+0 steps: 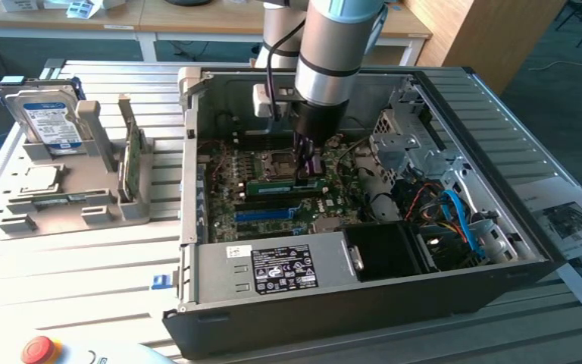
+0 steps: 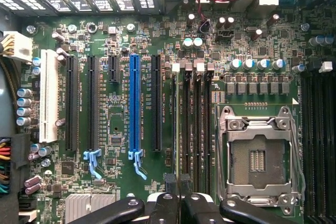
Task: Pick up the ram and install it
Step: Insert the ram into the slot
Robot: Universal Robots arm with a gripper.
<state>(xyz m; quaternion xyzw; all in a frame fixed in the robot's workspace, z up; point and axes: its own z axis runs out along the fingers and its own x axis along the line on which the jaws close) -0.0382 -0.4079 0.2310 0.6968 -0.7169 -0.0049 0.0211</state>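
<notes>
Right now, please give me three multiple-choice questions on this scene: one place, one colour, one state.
1. Where is the claw? A inside the computer case, above the board; B outside it; C on the floor.
2. What colour is the long slot between the black slots? A red; B blue; C yellow.
3. The case is: A closed; B upside down; C open.
Answers: A, it hangs above the board; B, bright blue plastic; C, the board inside shows.

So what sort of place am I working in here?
Likely a computer assembly or repair bench: an open PC case with a motherboard, a hard drive in a grey holder, desks behind.
</notes>
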